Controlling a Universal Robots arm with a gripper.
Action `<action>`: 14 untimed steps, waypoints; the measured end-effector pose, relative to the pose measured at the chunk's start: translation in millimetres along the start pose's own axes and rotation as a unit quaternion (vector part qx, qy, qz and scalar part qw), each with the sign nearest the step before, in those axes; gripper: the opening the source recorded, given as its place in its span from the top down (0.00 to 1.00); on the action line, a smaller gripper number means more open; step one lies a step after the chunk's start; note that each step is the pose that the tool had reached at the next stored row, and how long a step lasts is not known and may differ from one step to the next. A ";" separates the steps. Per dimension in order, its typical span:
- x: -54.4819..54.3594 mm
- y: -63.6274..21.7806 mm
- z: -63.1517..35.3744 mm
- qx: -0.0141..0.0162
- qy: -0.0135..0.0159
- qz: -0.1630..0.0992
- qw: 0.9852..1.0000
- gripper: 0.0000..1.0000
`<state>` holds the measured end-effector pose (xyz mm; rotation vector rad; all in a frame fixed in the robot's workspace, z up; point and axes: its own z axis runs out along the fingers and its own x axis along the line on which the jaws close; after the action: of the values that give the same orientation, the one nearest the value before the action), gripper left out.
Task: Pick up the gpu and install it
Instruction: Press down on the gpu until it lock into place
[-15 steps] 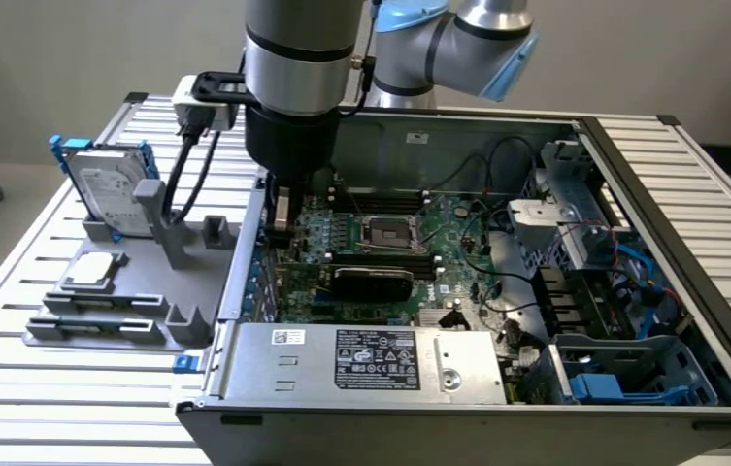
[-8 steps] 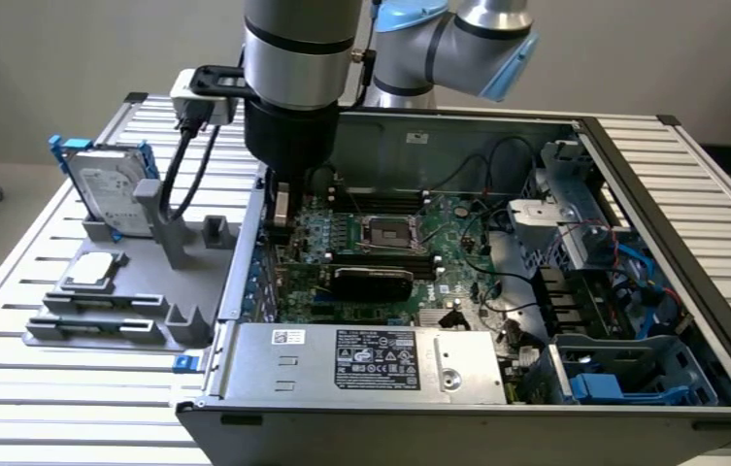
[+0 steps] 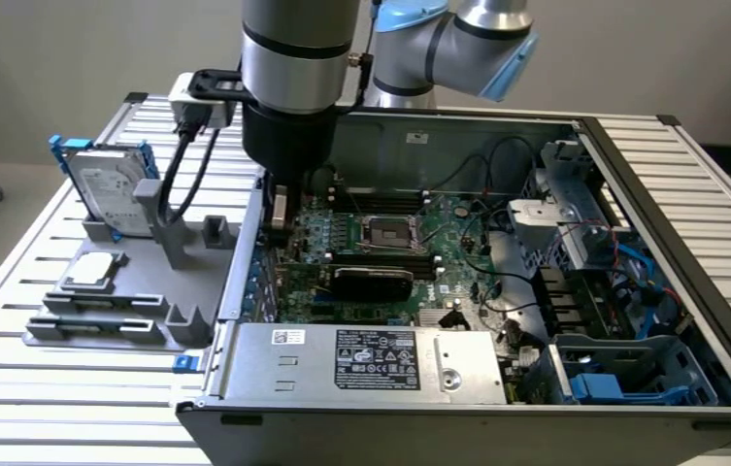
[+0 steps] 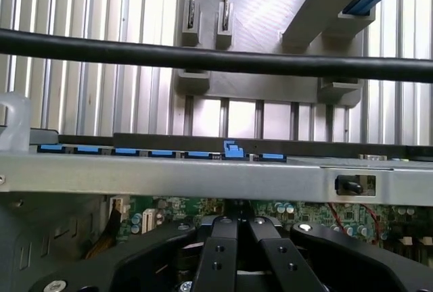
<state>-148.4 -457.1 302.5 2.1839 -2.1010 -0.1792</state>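
While the gripper hangs inside the case near its slot edge, its fingers stand pinched together; the gpu lies on the board.

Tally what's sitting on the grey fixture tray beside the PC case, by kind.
Upright hard drive with blue frame: 1
Flat silver part: 1
Narrow black memory sticks: 2
Total: 4
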 end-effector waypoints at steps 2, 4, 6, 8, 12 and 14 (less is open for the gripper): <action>0.0 -0.1 1.8 0.000 0.002 0.000 1.000 0.89; 0.0 -0.2 3.4 0.000 0.003 0.001 1.000 0.89; 0.0 -0.3 3.5 0.000 0.004 0.001 1.000 0.89; 0.0 -0.4 2.9 0.000 0.004 0.001 1.000 0.89; 0.1 -3.1 -5.2 0.000 0.004 0.001 1.000 0.89; 0.2 -7.5 -8.8 0.000 0.004 0.001 1.000 0.89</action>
<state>-139.6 -457.1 310.0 2.1794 -2.0979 -0.1701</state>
